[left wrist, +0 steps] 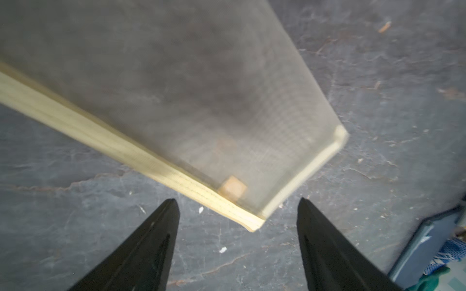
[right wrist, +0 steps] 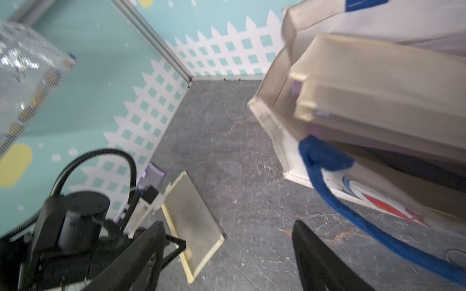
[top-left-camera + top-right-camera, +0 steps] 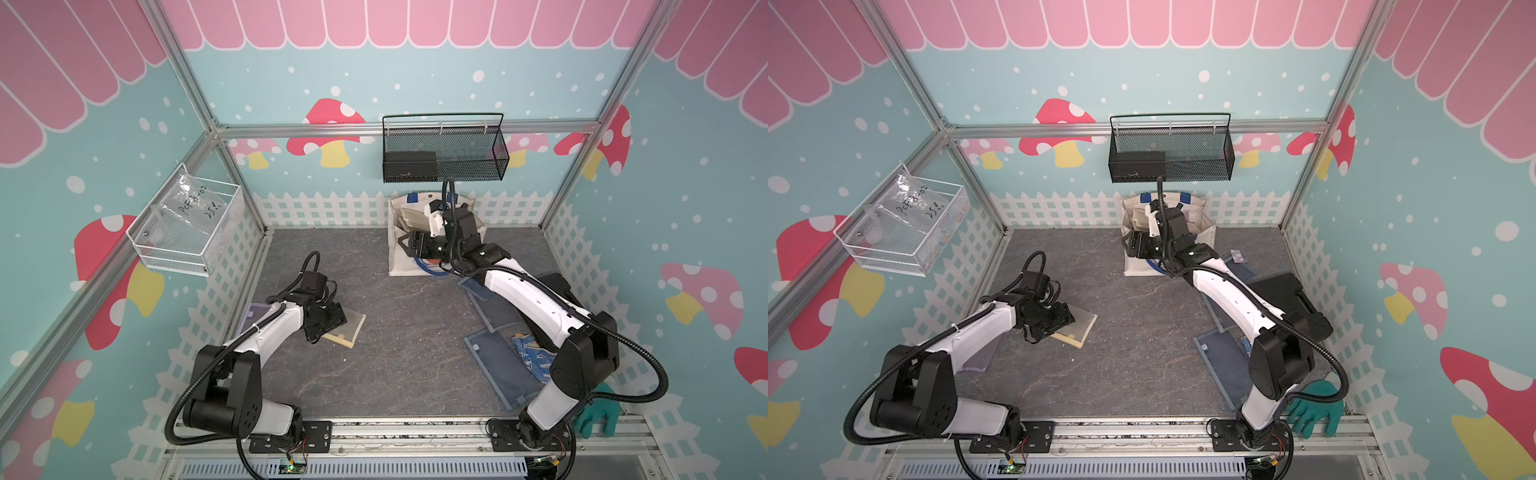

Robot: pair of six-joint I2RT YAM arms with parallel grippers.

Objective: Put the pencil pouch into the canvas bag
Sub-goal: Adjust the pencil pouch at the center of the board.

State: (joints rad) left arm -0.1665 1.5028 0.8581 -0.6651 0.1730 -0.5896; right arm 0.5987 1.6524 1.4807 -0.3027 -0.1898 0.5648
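Observation:
The pencil pouch (image 3: pixel 349 326) (image 3: pixel 1080 325), grey mesh with pale yellow trim, lies flat on the table at the left. My left gripper (image 3: pixel 314 337) (image 3: pixel 1034 336) hovers at its near corner, open; in the left wrist view the pouch (image 1: pixel 201 100) has that corner between the fingertips of the left gripper (image 1: pixel 237 200), untouched. The cream canvas bag (image 3: pixel 398 266) (image 3: pixel 1133 266) with blue handles stands at the back wall and holds other mesh pouches (image 2: pixel 378 83). My right gripper (image 3: pixel 405 243) (image 3: pixel 1128 245) (image 2: pixel 228 223) stands open and empty at the bag's front left corner (image 2: pixel 285 141).
A black wire-mesh basket (image 3: pixel 444 153) hangs on the back wall above the bag, and a white wire basket (image 3: pixel 187 232) on the left wall. Blue-grey pouches (image 3: pixel 498 361), a black case (image 3: pixel 557 282) and gloves (image 3: pixel 532 357) lie under the right arm. A lilac pouch (image 3: pixel 253 316) lies under the left arm.

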